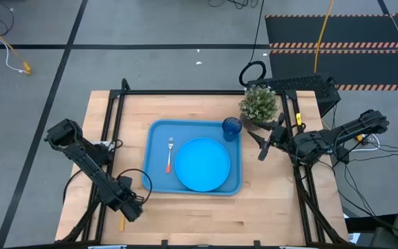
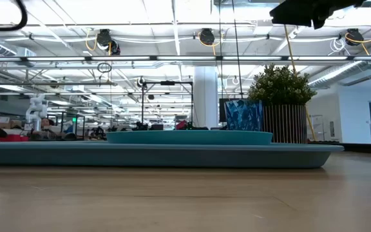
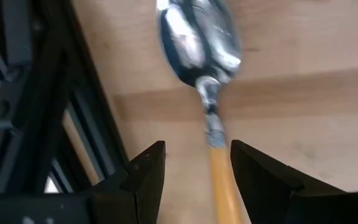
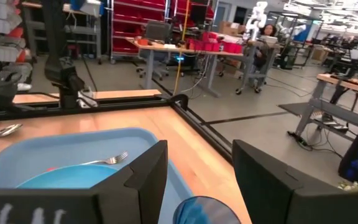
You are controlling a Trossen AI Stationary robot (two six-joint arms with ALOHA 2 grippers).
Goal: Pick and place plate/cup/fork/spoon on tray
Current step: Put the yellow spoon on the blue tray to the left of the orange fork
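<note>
The light-blue tray lies mid-table. On it rest the round blue plate, the fork to the plate's left, and the dark-blue cup, upright in the far right corner. My left gripper is open near the table's front left. Its fingers stand on either side of the orange handle of the spoon, which lies on the wood. My right gripper is open and empty just right of the cup, above the tray's right rim. My left gripper's fingers stand on either side of the spoon's handle, near the neck below the bowl, and lie along it. The handle lies close to one finger. I cannot tell whether it touches.
A potted plant stands at the far right, just behind the cup. Black frame rails run along the table's left and right sides, and one shows close beside the spoon. Bare wood lies in front of the tray.
</note>
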